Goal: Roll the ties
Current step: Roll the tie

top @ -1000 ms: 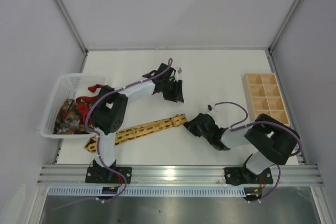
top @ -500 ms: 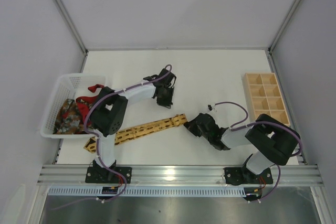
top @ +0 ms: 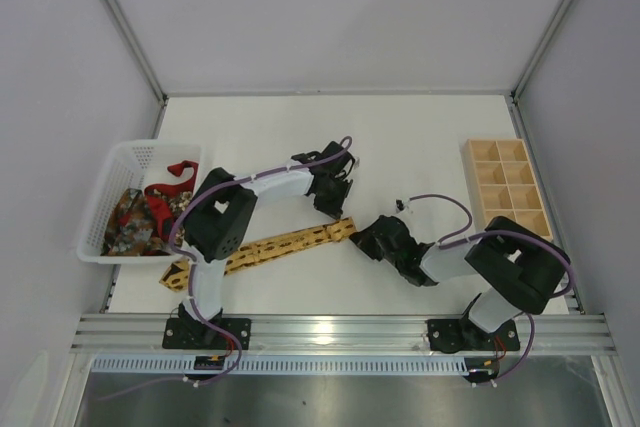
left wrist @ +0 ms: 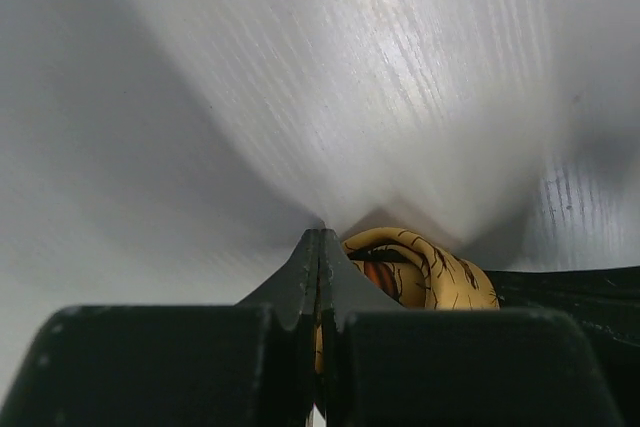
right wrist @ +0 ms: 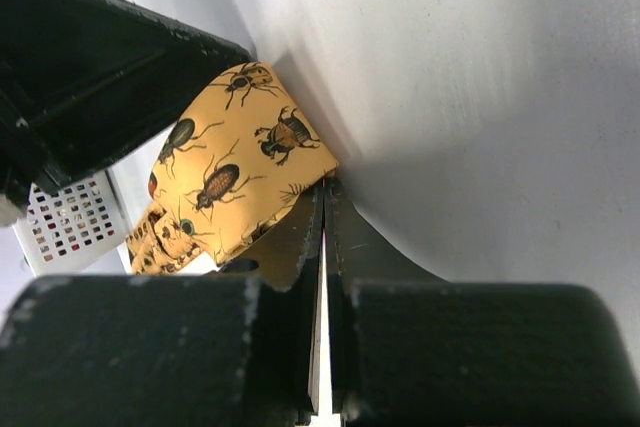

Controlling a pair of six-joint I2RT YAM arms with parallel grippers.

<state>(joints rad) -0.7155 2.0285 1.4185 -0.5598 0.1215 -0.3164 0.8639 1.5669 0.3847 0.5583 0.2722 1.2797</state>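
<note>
Where the white table meets its grey walls, a white perforated plastic basket sits against the left edge and a pale wooden compartment tray sits near the right edge. The back and middle of the table are bare. The long yellow-gold fabric tie with dark beetle marks lies flat on a diagonal from the front left towards the centre. The plain red tie and the dark multicoloured patterned tie lie bunched in the basket. The left claw is clenched at the yellow tie's central end, with fabric bunched against its tips. The right claw is clenched too, its tips touching that same end. I cannot tell whether either claw pinches cloth.
</note>
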